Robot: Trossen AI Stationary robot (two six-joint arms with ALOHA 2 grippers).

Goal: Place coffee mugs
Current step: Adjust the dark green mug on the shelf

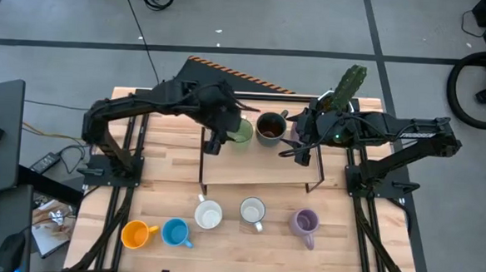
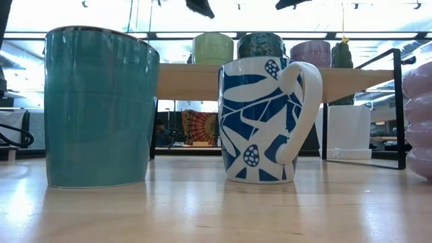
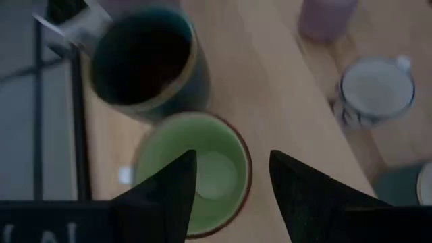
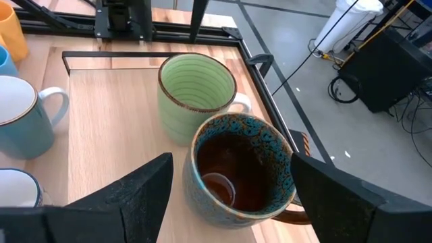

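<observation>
On the raised wooden shelf [image 1: 258, 174] stand a green mug [image 1: 241, 132], a dark blue-green mug [image 1: 270, 127] and a lavender mug [image 2: 310, 50], each on its base. My left gripper [image 3: 229, 158] is open above the green mug [image 3: 202, 169]. My right gripper [image 4: 231, 158] is open above the dark blue-green mug [image 4: 239, 169]. In the low view both grippers [image 2: 199, 7] [image 2: 290, 3] sit well clear of the mug rims. On the table below stand an orange mug [image 1: 136, 233], a blue one [image 1: 175, 232], a teal one, a blue-patterned white one [image 1: 209, 214] [image 1: 252, 210] and a second lavender one [image 1: 305, 222].
The shelf has thin black metal legs [image 1: 202, 163] and a frame [image 2: 398, 101]. A white pot with a green cactus [image 1: 350, 87] stands at the table's far right, behind the right arm. Bare wood lies between the shelf and the row of mugs near the front edge.
</observation>
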